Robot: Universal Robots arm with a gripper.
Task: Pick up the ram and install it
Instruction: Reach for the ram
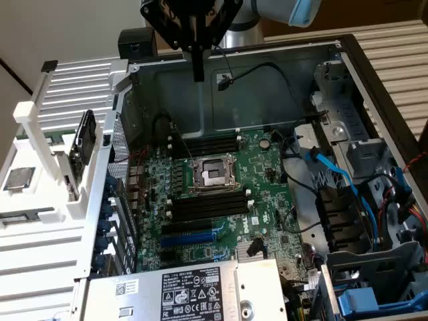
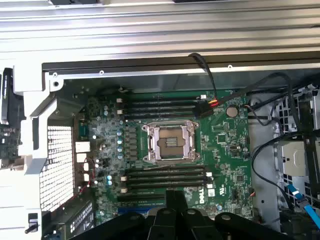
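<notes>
My gripper (image 1: 198, 75) hangs high over the open computer case, above its far wall, fingers together and holding nothing. In the wrist view the black gripper (image 2: 175, 196) sits over the motherboard (image 2: 225, 135), near the lower bank of black memory slots (image 2: 165, 176). The other bank of slots (image 1: 208, 143) lies beyond the CPU socket (image 1: 214, 174); all slots look empty. A strip of green board, probably the ram (image 1: 48, 138), lies in the white rack (image 1: 60, 221) at the exterior view's left, mostly hidden by the rack's rails. It also peeks in as a green ram edge (image 2: 7, 142).
A black part (image 1: 83, 137) stands upright in the rack, and a loose processor (image 1: 19, 178) lies on the rack. The power supply (image 1: 187, 291) fills the case's near end. Blue and black cables (image 1: 334, 177) and drive bays crowd the exterior view's right. A blue expansion slot (image 1: 190, 234) sits below the nearer memory slots.
</notes>
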